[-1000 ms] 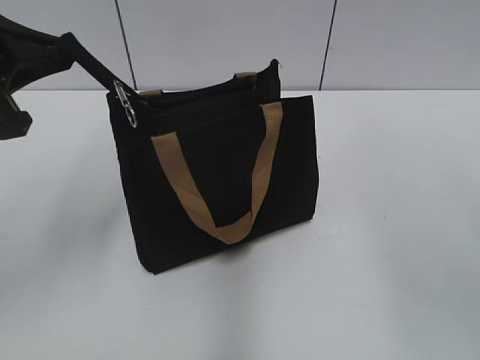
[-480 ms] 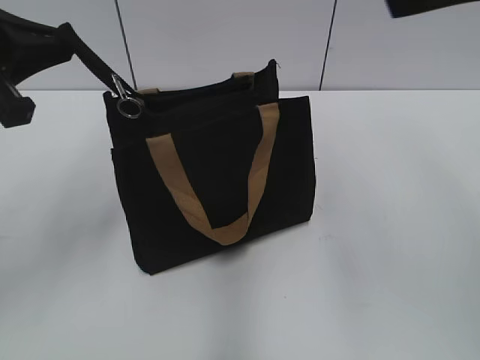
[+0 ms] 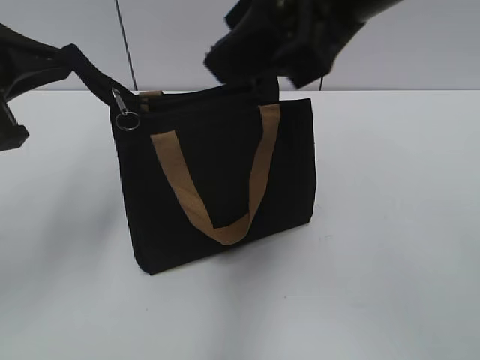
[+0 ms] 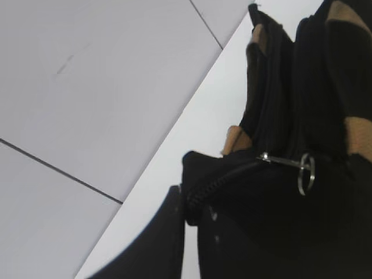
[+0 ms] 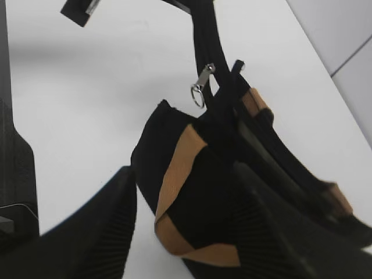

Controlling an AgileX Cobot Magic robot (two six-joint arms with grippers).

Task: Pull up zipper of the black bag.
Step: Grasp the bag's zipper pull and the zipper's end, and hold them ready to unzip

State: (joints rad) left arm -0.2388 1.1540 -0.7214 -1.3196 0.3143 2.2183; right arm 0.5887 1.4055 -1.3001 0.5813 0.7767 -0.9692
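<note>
The black bag [image 3: 217,180] stands upright on the white table with a tan handle across its front. The zipper [image 3: 125,112], a silvery tab with a ring, hangs at the bag's top left corner. My left gripper [image 3: 71,54] is shut on the black tail end of the zip track and holds it taut up to the left. In the left wrist view, my left gripper [image 4: 189,200] pinches that tail, with the zipper [image 4: 290,164] just beyond. My right gripper [image 3: 262,56] is open, blurred, just above the bag's top right edge. In the right wrist view, my right gripper [image 5: 186,174] is spread with the bag [image 5: 221,192] and zipper [image 5: 200,87] beyond.
The white table [image 3: 390,225] runs wide on all sides of the bag. A pale panelled wall [image 3: 187,30] with dark seams stands behind it. A second tan handle [image 4: 238,139] shows at the bag's back side.
My right arm has come down from the upper right to just above the bag's top. The bag shifted slightly and the zipper tab swung. My left gripper keeps its hold.
</note>
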